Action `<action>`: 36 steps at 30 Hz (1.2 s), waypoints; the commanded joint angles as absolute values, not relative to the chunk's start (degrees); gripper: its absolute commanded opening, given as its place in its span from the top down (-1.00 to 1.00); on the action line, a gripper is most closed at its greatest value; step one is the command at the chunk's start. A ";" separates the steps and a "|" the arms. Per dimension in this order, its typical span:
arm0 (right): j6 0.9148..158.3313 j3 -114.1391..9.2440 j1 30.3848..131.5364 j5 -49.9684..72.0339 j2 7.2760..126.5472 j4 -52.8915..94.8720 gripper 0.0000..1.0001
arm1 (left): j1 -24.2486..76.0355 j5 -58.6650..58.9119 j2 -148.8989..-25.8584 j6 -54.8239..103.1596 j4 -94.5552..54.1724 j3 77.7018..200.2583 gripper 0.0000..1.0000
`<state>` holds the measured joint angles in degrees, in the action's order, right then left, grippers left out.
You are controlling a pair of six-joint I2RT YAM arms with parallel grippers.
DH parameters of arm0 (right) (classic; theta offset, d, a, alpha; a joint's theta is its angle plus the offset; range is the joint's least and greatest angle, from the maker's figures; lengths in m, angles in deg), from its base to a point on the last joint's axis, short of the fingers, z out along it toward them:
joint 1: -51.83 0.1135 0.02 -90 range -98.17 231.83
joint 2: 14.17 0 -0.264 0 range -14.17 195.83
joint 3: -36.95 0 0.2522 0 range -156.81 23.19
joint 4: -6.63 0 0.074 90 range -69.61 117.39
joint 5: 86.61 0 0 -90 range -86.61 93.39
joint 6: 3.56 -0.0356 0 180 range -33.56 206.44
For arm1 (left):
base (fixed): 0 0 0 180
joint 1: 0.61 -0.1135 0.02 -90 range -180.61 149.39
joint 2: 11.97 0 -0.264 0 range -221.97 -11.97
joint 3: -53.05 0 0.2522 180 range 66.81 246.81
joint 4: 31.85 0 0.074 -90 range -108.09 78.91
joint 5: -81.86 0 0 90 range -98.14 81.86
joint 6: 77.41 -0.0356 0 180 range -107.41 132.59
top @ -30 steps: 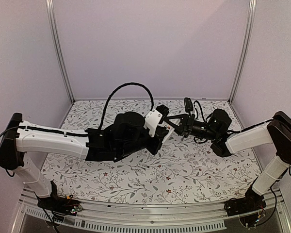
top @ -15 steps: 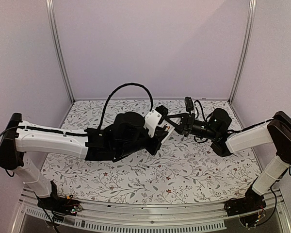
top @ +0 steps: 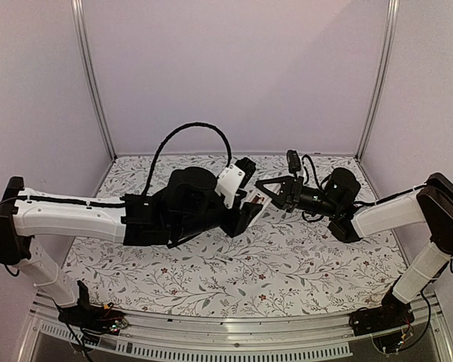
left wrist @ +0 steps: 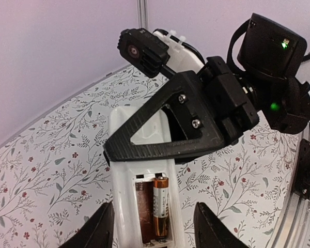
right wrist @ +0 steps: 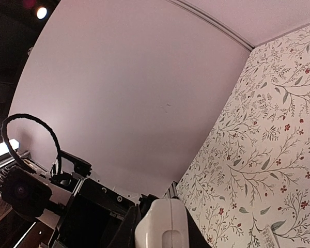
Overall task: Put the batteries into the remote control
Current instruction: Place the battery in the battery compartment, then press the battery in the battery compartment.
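Top view: my left gripper and right gripper meet at mid frame, above the flowered cloth. A sliver of the white remote control shows between them. I cannot tell the jaw openings from here.

Left wrist view: the remote control runs from bottom centre up the frame with its plain back facing the camera and the battery recess uncovered. Only one battery lies in the recess, a gold one on the right; the darker reddish slot on the left is empty. My left claw's fingers sit at the remote's two long edges, spread wide and still opening, not holding it. The right claw's black triangular finger lies flat across the remote's back just above the recess. The white body shows through the finger's cut-out.

Right wrist view: the rounded white end of the remote sits at bottom centre, pinched between my right claw's dark fingers, which are narrowed onto it. The left arm fills the lower left, and the cloth fills the right side.
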<state>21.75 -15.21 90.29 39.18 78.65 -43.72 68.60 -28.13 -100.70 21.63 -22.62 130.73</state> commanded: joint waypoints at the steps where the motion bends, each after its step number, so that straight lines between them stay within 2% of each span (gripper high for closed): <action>1: 23.30 -16.19 90.33 40.00 77.04 -44.06 1.00 | 67.86 -28.09 -98.26 22.23 -20.08 132.03 -0.12; 4: 23.67 -16.19 90.32 40.03 77.15 -43.94 1.00 | 67.86 -27.92 -96.82 23.71 -19.29 132.71 -0.22; 6: 23.91 -16.19 90.33 40.10 77.15 -43.85 1.00 | 67.67 -29.18 -95.70 26.57 -18.69 132.73 -0.51; 8: 24.27 -16.32 90.33 40.17 77.08 -43.70 1.00 | 66.93 -29.03 -94.43 30.43 -18.27 132.54 -0.91; 9: 24.36 -16.42 90.35 40.32 77.07 -43.68 1.00 | 66.57 -28.61 -93.73 32.89 -18.26 131.98 -0.98; 13: 24.56 -16.79 90.33 41.03 76.77 -43.77 1.00 | 62.90 -23.38 -92.92 42.39 -11.44 132.38 -0.99; 18: 24.70 -16.98 90.38 41.73 76.18 -43.50 1.00 | 58.65 -13.13 -92.76 49.16 -12.38 130.54 -0.99; 36: 24.25 -18.48 91.23 42.54 77.48 -44.47 1.00 | 58.28 -5.62 -99.03 54.77 -15.58 132.72 -0.99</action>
